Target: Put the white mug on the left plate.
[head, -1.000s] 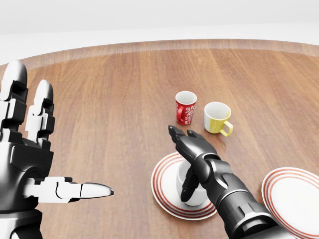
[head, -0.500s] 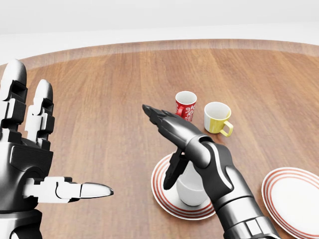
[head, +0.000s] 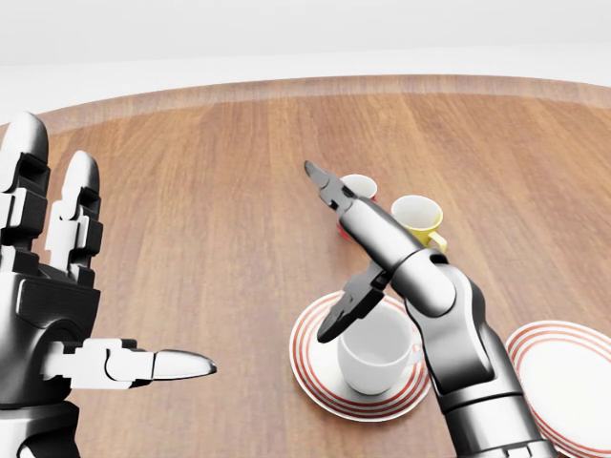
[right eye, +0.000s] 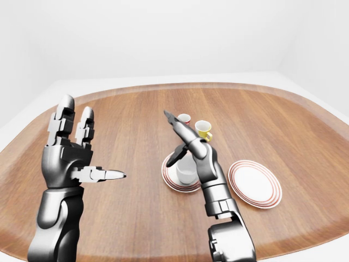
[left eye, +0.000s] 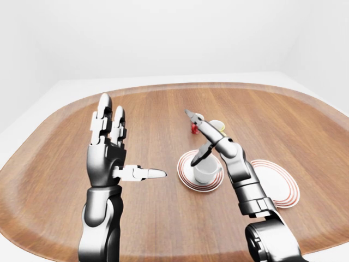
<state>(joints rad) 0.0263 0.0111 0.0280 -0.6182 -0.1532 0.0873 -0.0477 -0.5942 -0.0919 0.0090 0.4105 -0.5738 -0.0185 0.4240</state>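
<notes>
— Where is your right hand?
— My right hand (head: 348,253) is spread wide above the white mug (head: 376,354), holding nothing. My left hand (head: 57,305) is also wide open and empty, at the head view's left.
— And the mug?
— It stands upright on the left plate (head: 310,377); the right plate (right eye: 255,184) is beside

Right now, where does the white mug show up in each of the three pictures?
Left-eye view: white mug, just right of centre, on the left plate.
Head view: mug low, right of centre, same plate.
Right-eye view: mug near centre.
Shared landmark: the yellow mug above it.
</notes>
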